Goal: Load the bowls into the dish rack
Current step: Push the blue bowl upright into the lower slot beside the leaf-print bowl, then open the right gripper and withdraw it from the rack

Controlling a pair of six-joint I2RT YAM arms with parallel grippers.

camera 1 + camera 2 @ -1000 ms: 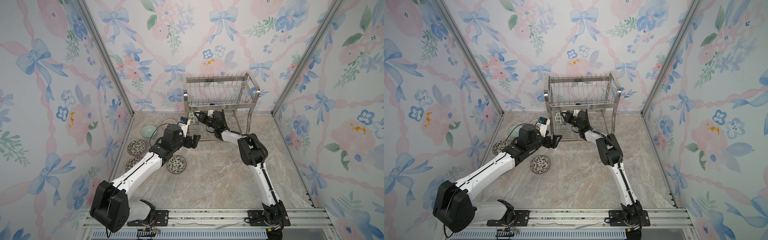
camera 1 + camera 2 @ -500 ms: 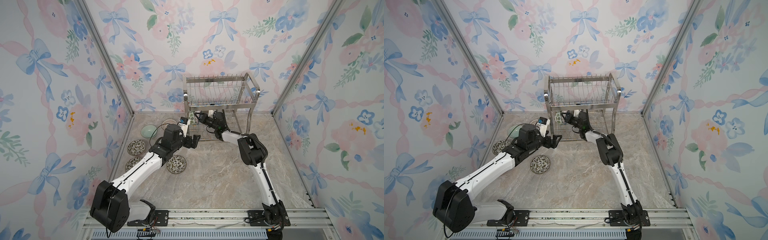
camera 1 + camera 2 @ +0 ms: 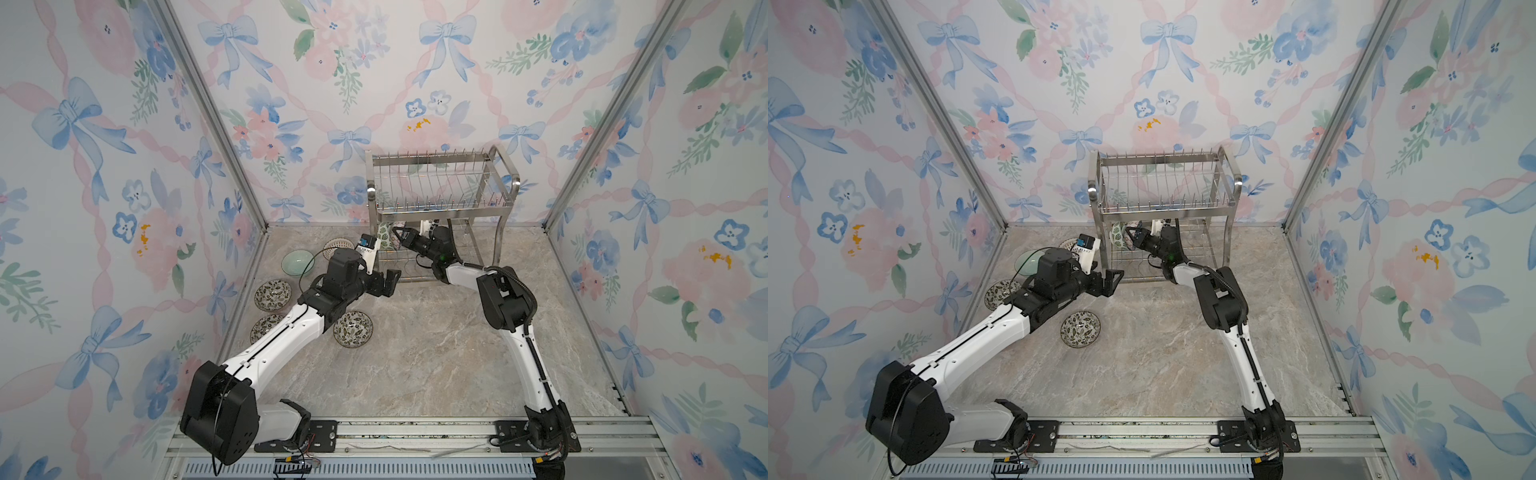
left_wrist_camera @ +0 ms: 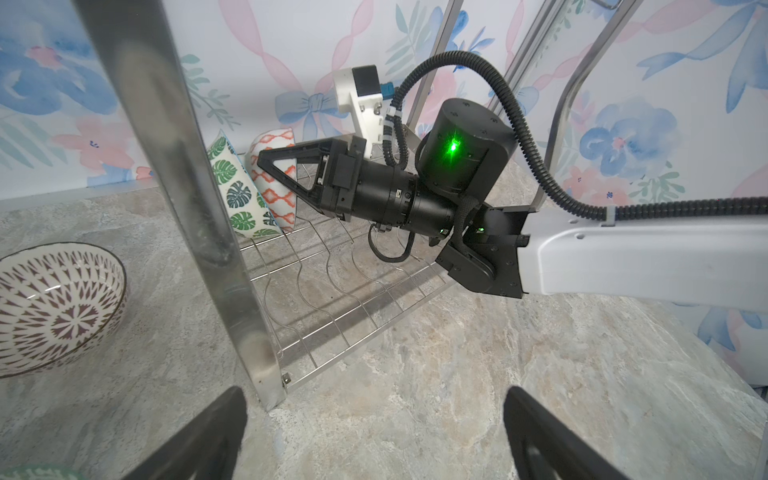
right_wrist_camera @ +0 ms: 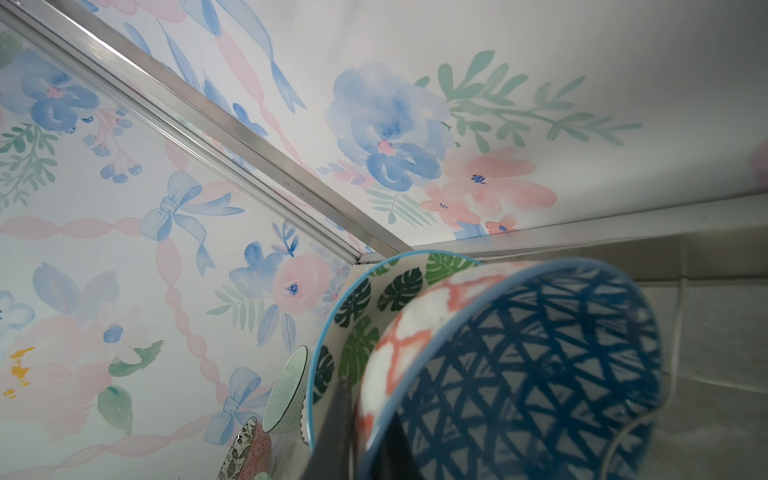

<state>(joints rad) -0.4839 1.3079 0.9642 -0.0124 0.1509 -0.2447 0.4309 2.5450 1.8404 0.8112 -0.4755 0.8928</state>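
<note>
Red-lattice bowl (image 4: 272,195) is pinched at its rim by the right pincer (image 4: 261,160), on edge beside the leaf bowl (image 4: 232,195) in the dish rack (image 4: 332,291); left pincer (image 3: 390,282) spread wide.

Left gripper (image 3: 391,281) jaws wide apart; right gripper (image 3: 398,237) jaws closed, arm outstretched.

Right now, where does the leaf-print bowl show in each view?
In a top view: leaf-print bowl on edge, lower shelf of the dish rack, left end.
In a top view: the bowl, same spot.
Left wrist: centre-left, just past the rack's steel leg.
Right wrist: lower middle, behind the red-patterned bowl.
Landmark: the right gripper, shut on that red-patterned bowl.
</note>
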